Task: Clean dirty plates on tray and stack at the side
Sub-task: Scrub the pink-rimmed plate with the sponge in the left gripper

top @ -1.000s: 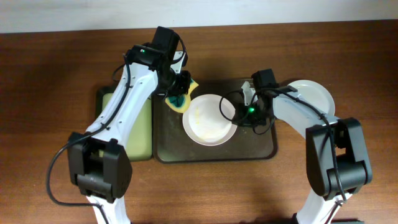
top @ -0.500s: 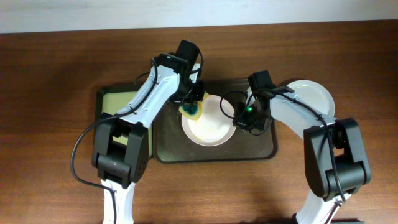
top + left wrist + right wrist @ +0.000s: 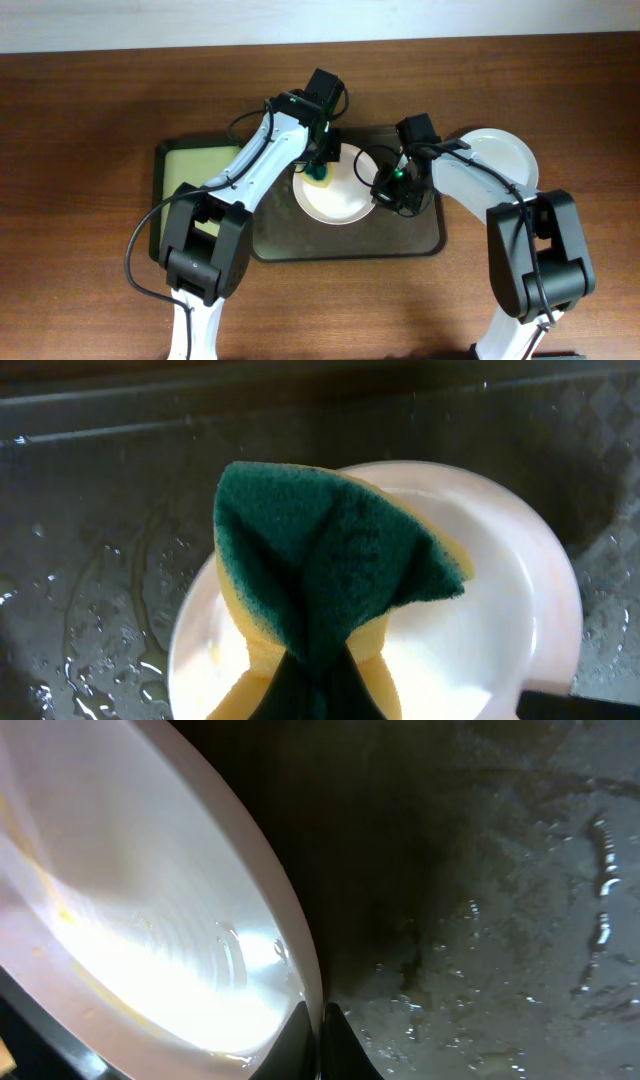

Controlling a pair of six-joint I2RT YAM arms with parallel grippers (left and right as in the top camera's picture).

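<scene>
A cream-white plate (image 3: 335, 195) lies on the dark brown tray (image 3: 415, 240), with faint yellowish smears inside. My left gripper (image 3: 320, 172) is shut on a yellow sponge with a green scouring face (image 3: 330, 575) and holds it on the plate's upper left part (image 3: 500, 630). My right gripper (image 3: 385, 190) is shut on the plate's right rim (image 3: 300, 955). A second white plate (image 3: 505, 155) lies on the table right of the tray, partly under the right arm. A third plate is not in view.
A smaller black tray with a yellow-green inside (image 3: 185, 170) sits left of the brown tray, partly under the left arm. The brown tray's floor (image 3: 500, 920) is wet. The table's back edge runs along the top.
My left gripper has moved right from the plate's upper left rim, bringing the sponge further onto the plate. My right gripper has stayed on the plate's rim.
</scene>
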